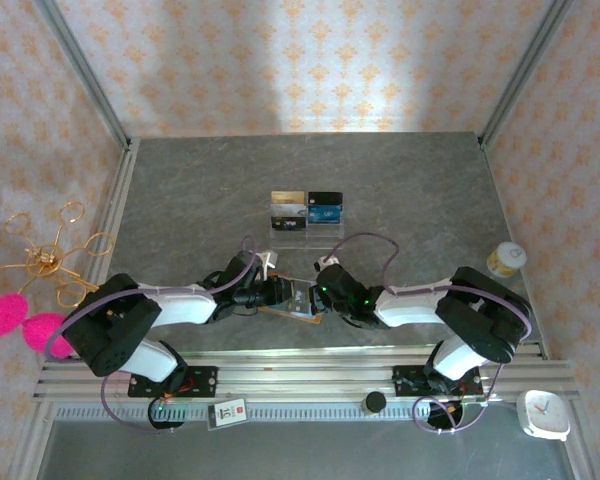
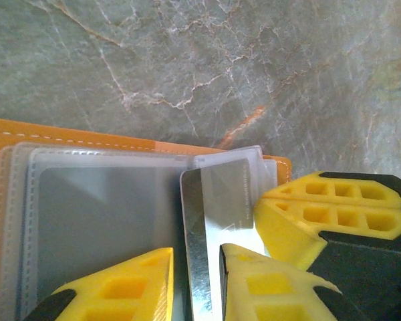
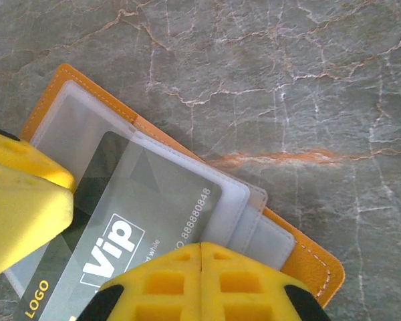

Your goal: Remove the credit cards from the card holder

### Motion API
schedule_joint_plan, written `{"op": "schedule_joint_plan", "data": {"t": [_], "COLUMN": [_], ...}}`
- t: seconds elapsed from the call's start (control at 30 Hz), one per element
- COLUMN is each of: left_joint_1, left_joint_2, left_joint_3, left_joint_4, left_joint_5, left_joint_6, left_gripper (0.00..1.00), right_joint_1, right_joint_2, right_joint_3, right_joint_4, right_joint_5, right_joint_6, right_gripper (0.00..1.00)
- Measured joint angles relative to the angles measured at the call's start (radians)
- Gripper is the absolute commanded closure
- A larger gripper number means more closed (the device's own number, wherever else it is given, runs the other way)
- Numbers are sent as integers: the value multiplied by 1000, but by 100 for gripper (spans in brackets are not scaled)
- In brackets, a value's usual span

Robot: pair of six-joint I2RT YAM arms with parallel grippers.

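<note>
Lying open on the grey table just ahead of the arm bases, the card holder is flanked by the left gripper, whose fingers are set either side of a protruding silver card (a true pinch cannot be told), and the right gripper, likewise unclear.

L hand fingers apart, silver card btwn them, on card holder.

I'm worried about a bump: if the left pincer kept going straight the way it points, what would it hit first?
Most likely the silver card, which lies right ahead of the left pincer, over the card holder; past it, bare table. Depth is hard to judge.
</note>
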Motion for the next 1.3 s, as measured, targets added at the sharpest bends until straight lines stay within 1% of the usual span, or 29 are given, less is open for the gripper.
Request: {"op": "schedule_joint_plan", "data": {"t": [0.13,0.37,0.43,0.53,0.73,0.87,1.17,1.23,1.3], "left_joint_1": [0,-2,-2,-2,-2,-2,-1,-1,0], "left_joint_2": [3,11,13,17,10,-58,-219,-255,-292], "left_joint_3": [-16,-32,-39,-45,-55,-74,-76,-76,-70], "left_joint_4": [33,71,86,95,99,67,-85,-123,-167], "left_joint_5": [8,25,27,27,26,3,-46,-55,-61], "left_joint_6": [-21,-53,-65,-77,-80,-67,13,33,56], "left_gripper": [84,85,88,100,100,100,100,100,100], "right_joint_1": [0,0,0,0,0,0,0,0,0], "right_joint_2": [3,7,7,7,6,6,8,4,-1], "right_joint_3": [0,0,0,0,0,0,-10,-16,-23], "right_joint_4": [5,11,11,11,11,10,28,35,43], "right_joint_5": [0,0,0,0,3,4,11,11,11], "right_joint_6": [0,0,0,0,0,1,8,8,5], "right_gripper": [96,96,97,97,97,97,97,95,88]}}
